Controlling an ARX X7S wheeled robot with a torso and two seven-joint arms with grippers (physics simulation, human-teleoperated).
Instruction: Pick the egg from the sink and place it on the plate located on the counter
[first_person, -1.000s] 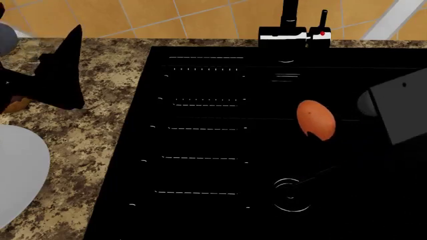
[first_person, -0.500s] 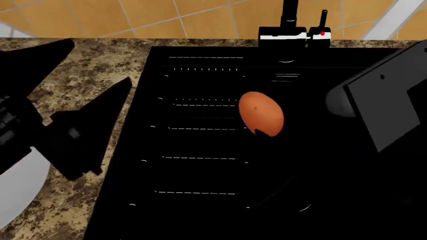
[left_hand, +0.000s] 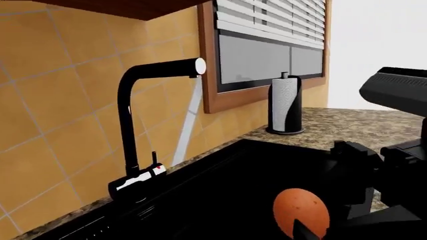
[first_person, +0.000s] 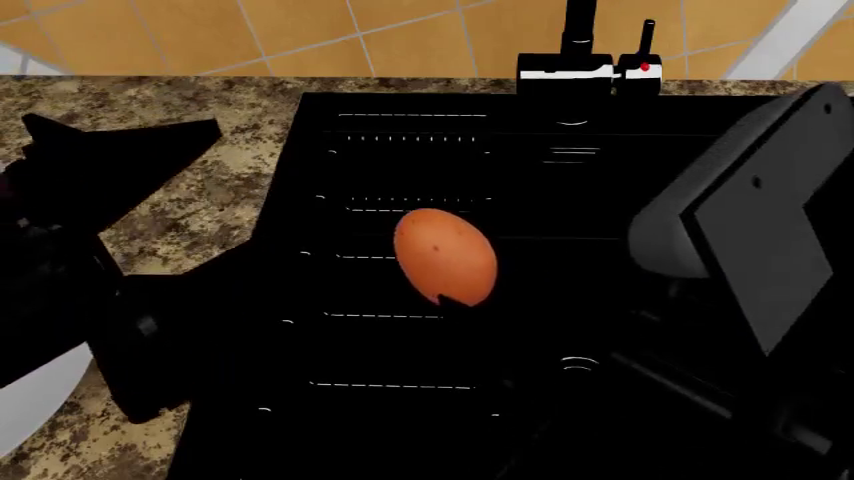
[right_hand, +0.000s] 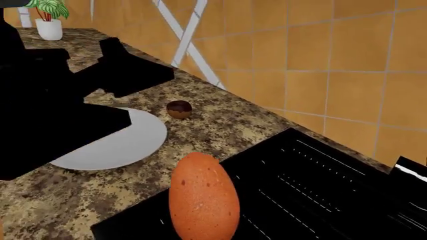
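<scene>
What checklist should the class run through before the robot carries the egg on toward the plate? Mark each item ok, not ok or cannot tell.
1. Egg held by the right gripper: ok, it sits lifted above the sink, though only a fingertip shows at its lower edge.
2. Grip firm enough for travel: cannot tell.
3. Plate has bare surface to receive the egg: ok.
4. Path to the plate free: not ok, the left gripper hangs open over the counter between egg and plate.
5. Doughnut apart from the plate: ok.
</scene>
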